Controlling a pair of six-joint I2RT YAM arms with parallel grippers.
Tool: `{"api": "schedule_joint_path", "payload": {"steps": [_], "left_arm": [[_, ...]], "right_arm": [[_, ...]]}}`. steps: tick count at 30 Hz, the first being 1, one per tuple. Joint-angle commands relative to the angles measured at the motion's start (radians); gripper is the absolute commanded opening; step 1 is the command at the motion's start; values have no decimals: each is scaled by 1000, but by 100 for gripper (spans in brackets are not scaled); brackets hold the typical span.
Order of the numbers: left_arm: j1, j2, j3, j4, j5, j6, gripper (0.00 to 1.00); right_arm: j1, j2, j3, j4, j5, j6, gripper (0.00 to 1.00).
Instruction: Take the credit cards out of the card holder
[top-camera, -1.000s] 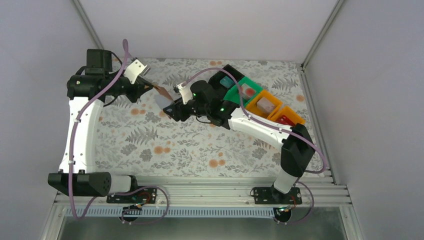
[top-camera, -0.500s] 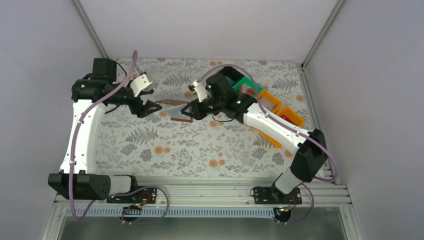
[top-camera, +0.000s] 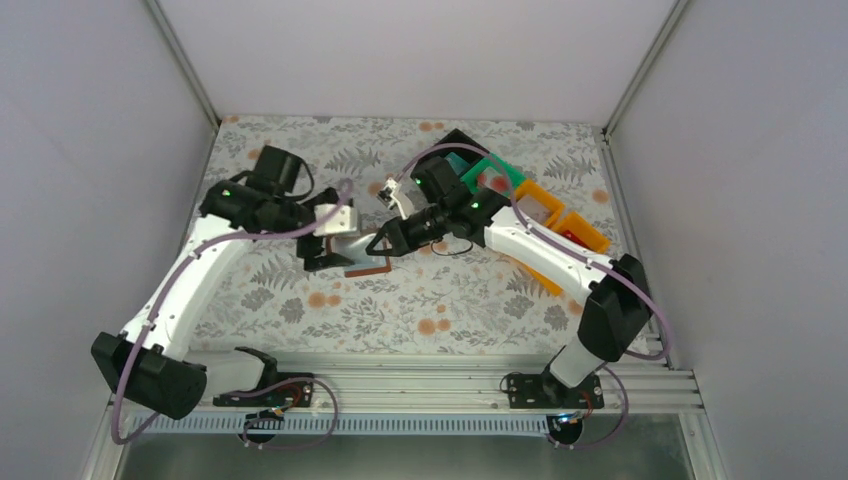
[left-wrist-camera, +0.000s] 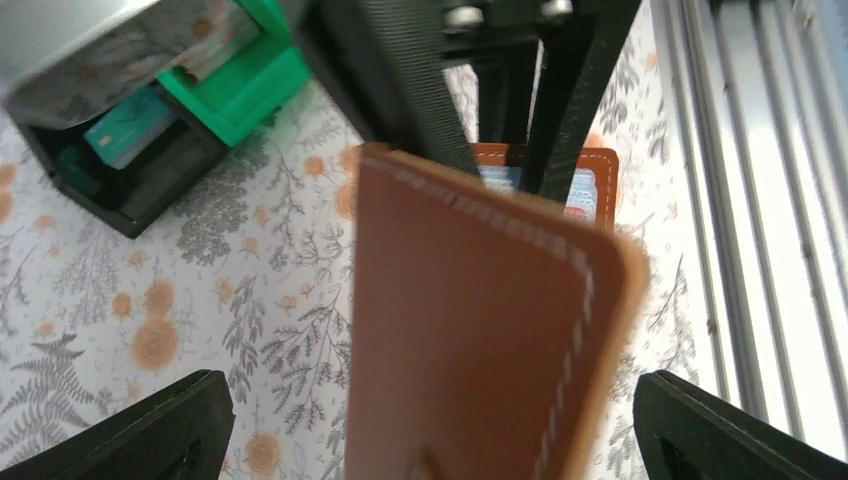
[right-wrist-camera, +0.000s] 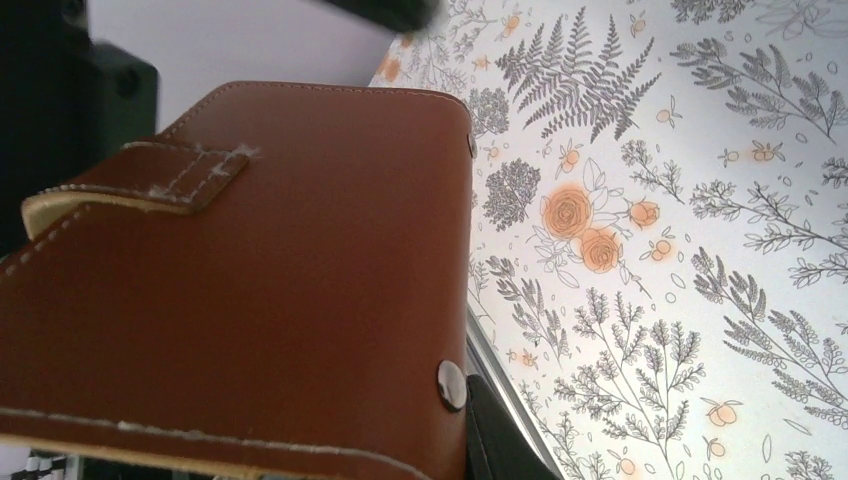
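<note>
Brown card holder (right-wrist-camera: 250, 280) with snap stud (right-wrist-camera: 451, 385) looms over floral table (right-wrist-camera: 700, 200).

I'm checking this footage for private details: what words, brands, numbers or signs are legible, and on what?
No text can be read in any view.
card holder: plain brown leather with stitching and a snap stud, no brand visible.
credit cards in its slots: too blurred to read.
teal card in the black bin: any print is too small to read.

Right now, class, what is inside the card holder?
Edges of credit cards, pale blue and red, show in the far flap of the card holder. Its near brown flap covers the rest, so their number cannot be told.
</note>
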Motion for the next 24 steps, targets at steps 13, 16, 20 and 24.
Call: {"api": "schedule_joint_path", "payload": {"steps": [13, 16, 20, 24], "left_arm": [[-124, 20, -99, 258, -252, 66, 71], [-125, 25, -108, 270, -263, 57, 68], [-125, 27, -118, 277, -267, 58, 66], [-128, 34, -109, 262, -211, 43, 42]], "right_arm": [[-27, 7, 33, -10, -63, 32, 4], [-26, -3, 35, -2, -73, 33, 4], [-27, -9, 39, 4, -89, 34, 4], [-27, -16, 38, 17, -108, 27, 4]]}}
